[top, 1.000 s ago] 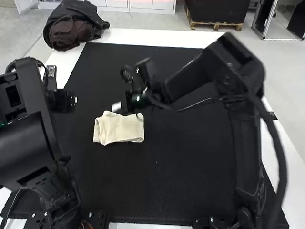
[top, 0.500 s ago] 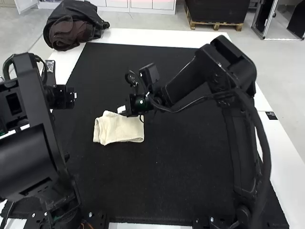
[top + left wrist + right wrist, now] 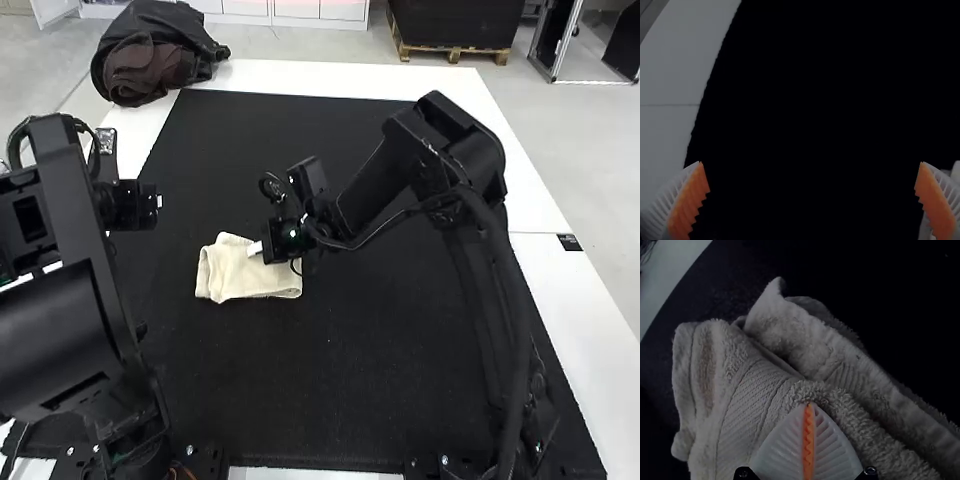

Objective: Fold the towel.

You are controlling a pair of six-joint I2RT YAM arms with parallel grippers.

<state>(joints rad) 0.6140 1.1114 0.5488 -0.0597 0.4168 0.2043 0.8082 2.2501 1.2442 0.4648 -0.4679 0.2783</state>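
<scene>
On the black mat (image 3: 350, 380), the cream towel (image 3: 235, 280) lies folded in layers, slightly rumpled and uneven along its edges. I have my right gripper (image 3: 254, 249) at the towel, its fingers closed together — pad against pad, tips over the cloth. My left gripper (image 3: 158, 202) is apart from the towel, near the mat's left edge — fingers spread wide, orange pads (image 3: 689, 205) facing each other.
</scene>
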